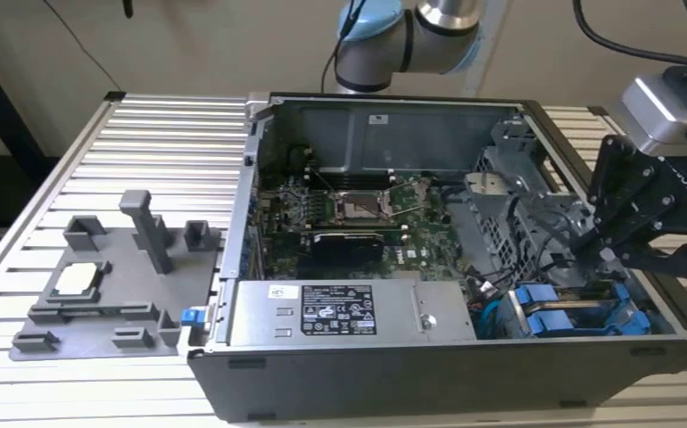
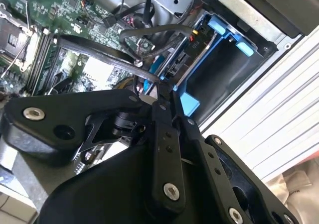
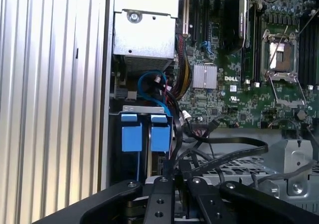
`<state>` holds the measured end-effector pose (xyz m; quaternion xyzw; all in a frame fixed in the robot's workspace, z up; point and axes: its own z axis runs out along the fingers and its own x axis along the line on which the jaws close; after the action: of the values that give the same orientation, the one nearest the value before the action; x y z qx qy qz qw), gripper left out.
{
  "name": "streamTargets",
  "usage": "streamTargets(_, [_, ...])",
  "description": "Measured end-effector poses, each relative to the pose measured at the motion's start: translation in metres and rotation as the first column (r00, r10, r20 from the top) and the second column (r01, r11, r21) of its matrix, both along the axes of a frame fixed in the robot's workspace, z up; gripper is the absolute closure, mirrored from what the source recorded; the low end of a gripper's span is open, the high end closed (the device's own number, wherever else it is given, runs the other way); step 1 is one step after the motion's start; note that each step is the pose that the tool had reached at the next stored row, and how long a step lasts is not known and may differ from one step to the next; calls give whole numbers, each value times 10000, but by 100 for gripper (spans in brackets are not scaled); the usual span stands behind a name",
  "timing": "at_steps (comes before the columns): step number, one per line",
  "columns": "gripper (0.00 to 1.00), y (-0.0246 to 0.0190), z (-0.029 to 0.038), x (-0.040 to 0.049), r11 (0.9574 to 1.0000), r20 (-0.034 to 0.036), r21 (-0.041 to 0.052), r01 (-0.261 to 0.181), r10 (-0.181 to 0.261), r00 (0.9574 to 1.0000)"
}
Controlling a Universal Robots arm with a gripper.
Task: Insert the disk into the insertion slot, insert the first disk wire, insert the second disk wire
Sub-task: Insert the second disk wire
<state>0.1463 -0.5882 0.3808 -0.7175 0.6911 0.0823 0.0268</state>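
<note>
1. While the computer case (image 1: 439, 259) lies open on the ribbed table (image 1: 118, 152), the gripper (image 1: 593, 259) reaches down inside it, near the exterior view's right.
2. Its fingers (image 2: 162, 134) are pressed close together, pinching a dark wire (image 2: 149, 74).
3. The disk (image 3: 144, 134), with its blue frame, sits in the insertion slot (image 1: 582, 308) in the corner of the case.
4. A grey holder (image 1: 105, 285) rests on the table beside the case.
</note>
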Motion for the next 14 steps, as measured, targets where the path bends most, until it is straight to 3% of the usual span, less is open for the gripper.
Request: streamTargets(14, [84,0,-133,40,10000,30,2,1,-1,10000])
